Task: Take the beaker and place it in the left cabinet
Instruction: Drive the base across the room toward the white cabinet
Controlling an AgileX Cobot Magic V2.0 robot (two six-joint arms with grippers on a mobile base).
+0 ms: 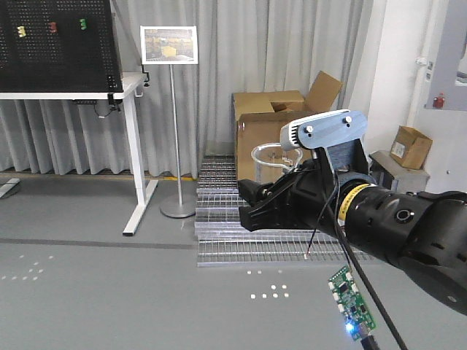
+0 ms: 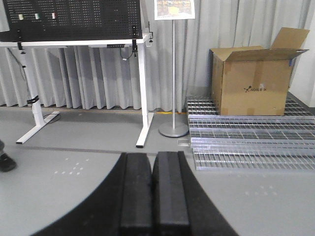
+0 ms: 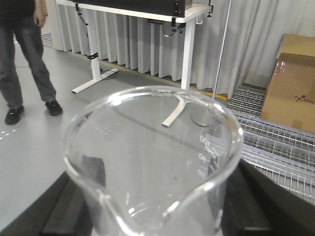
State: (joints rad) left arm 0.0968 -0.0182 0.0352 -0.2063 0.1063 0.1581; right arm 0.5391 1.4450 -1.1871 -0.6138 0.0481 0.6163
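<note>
Beaker (image 3: 152, 162) sat nearest the right wrist lens and filled the frame, spout toward the camera. Its base was cut off at the bottom edge and the wall markings were too blurred to read. The room behind showed through the glass, no contents visible. The right gripper (image 1: 255, 204) pinched it, one dark finger (image 3: 64, 211) on each side of the lower wall. In the front view only the beaker's upper rim rose above those fingers, the rest hidden behind the gripper.

The left gripper (image 2: 153, 191) had its pads (image 2: 136, 191) pressed together, holding nothing.

A cardboard box (image 2: 251, 81) stood well beyond the left fingertips, to the right, on metal grating (image 2: 246, 142). Its flaps were open but its contents were hidden. A person (image 3: 24, 59) stood beyond the right fingers, to the left, cut off at the waist.
</note>
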